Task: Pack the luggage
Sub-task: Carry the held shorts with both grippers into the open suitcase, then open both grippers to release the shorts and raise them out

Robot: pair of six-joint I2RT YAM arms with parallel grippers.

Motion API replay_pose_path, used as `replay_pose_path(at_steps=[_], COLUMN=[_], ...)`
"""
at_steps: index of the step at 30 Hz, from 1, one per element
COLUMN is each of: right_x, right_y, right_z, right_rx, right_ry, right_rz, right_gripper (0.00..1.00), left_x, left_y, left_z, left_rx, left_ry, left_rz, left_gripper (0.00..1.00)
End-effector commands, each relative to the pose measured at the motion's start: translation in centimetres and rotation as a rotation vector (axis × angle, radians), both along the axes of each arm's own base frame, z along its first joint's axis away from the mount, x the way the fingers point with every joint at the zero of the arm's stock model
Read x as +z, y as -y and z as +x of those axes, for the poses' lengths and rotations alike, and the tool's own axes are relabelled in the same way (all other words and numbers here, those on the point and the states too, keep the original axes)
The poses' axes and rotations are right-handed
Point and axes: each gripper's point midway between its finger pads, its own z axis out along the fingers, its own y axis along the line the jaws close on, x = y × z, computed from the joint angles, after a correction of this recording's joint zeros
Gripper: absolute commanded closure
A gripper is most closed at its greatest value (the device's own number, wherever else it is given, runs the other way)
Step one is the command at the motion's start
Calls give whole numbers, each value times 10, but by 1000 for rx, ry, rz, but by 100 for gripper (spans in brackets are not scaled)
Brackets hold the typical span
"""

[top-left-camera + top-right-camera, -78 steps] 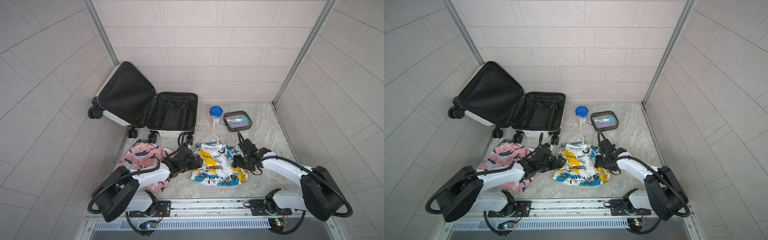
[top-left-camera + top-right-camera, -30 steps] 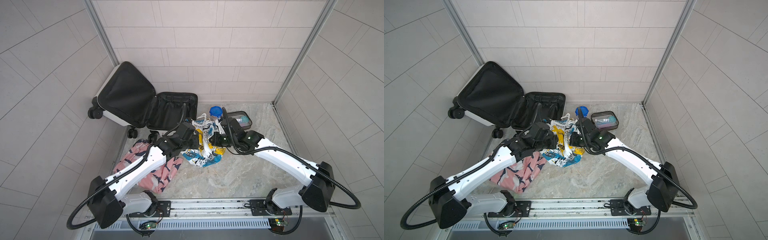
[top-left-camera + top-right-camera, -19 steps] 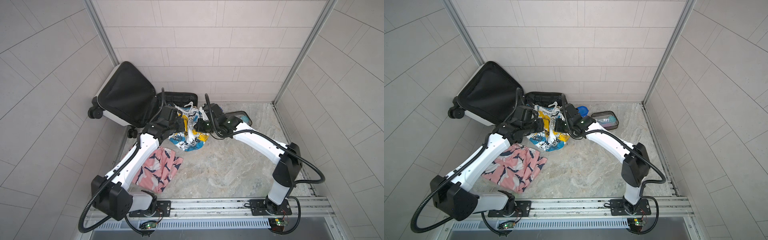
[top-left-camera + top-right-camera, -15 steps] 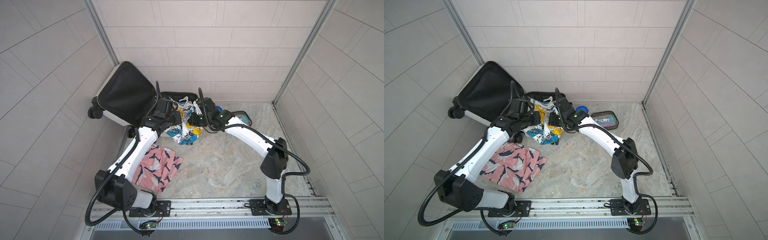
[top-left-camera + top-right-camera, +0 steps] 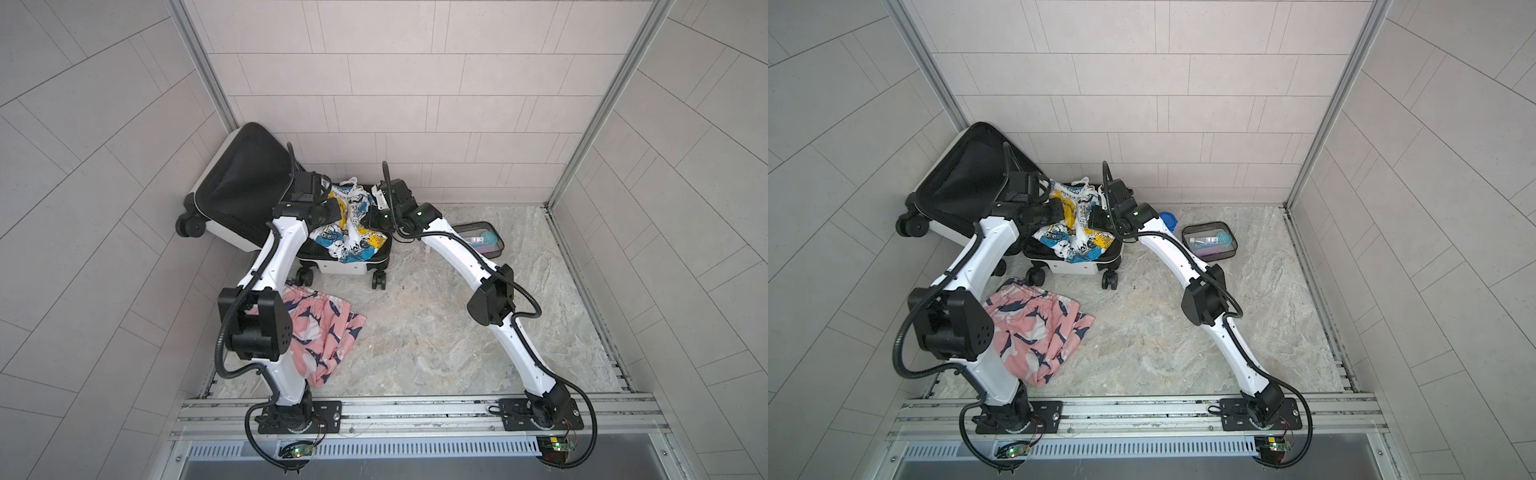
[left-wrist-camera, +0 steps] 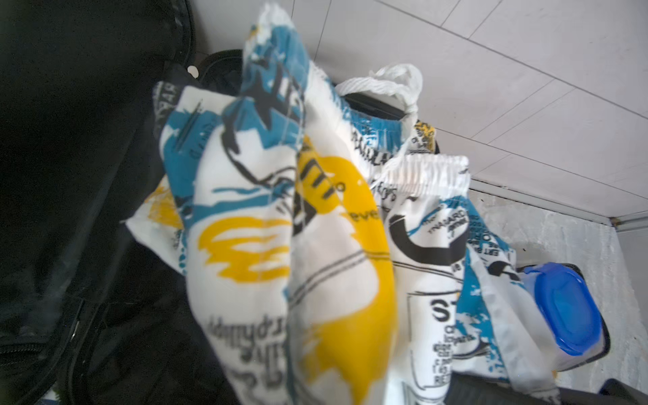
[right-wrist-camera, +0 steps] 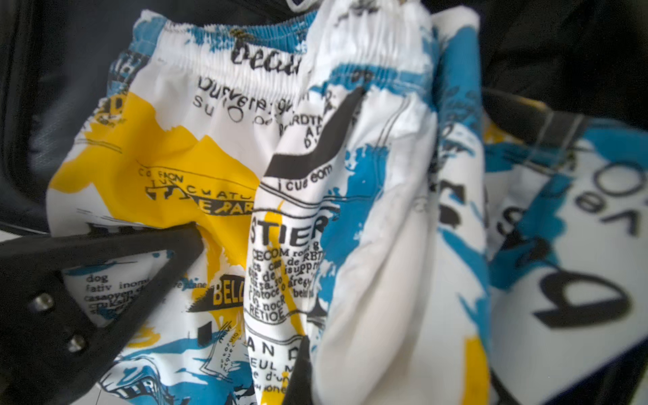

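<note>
- The luggage [image 5: 243, 187] sits at the far left of the table [image 5: 436, 332]. Its lid is thrown back toward the left wall and the base half lies flat just right of it, black lining up. It's wide open in both top views, so closing it is a long way off.
- The printed shorts [image 5: 353, 239], white, blue and yellow, are over the base half right now. They're bunched up in the middle, with the near hem reaching the near rim. I'd call this the first item going in, not yet let go.
- Left jaws are closed, pinching the left side of those shorts. Right jaws are closed too, clamped on a fold at the right, and the right wrist view shows a black finger [image 7: 115, 273] pressed into the cloth.
- The pink shorts [image 5: 324, 332] lie on the table at the near left, just near of the luggage wheels and partly under my left arm. They're not packed, so that's one to do.
- The clear pouch [image 5: 1210, 241] is at the far right, apart from the luggage. It's waiting.
- A blue-lidded jar [image 5: 1166, 218] stands between luggage and pouch, mostly hidden behind my right arm. It's also left.
</note>
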Motion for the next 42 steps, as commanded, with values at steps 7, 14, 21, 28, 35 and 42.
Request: replay_pose_path(at_steps=[7,14,21,28,35,42], right_x=[4,-13,-19,12,47,66], right_y=[0,-1,15,24,53,73], right_z=[37,48,55,44,32,21], right_rx=[-57,-93,-129,-109,-157,-180], right_ry=[67,61,46,97,160,193], right_rz=[107,109,74,34,-76,-163], right_gripper=[100,99,57,32,26,25], left_x=[-25,-50,-94,-129,-146,-152], left_y=[-17,-31,-46,-54,-65,-73], left_z=[41,58,67,71,70,67], left_rx=[0,20,34,48,77,106], left_ry=[-23,-74,-174,-259,-318,-349], left_rz=[-23,-21,-1,12,67,100], left_gripper=[100,100,100,100,100,100])
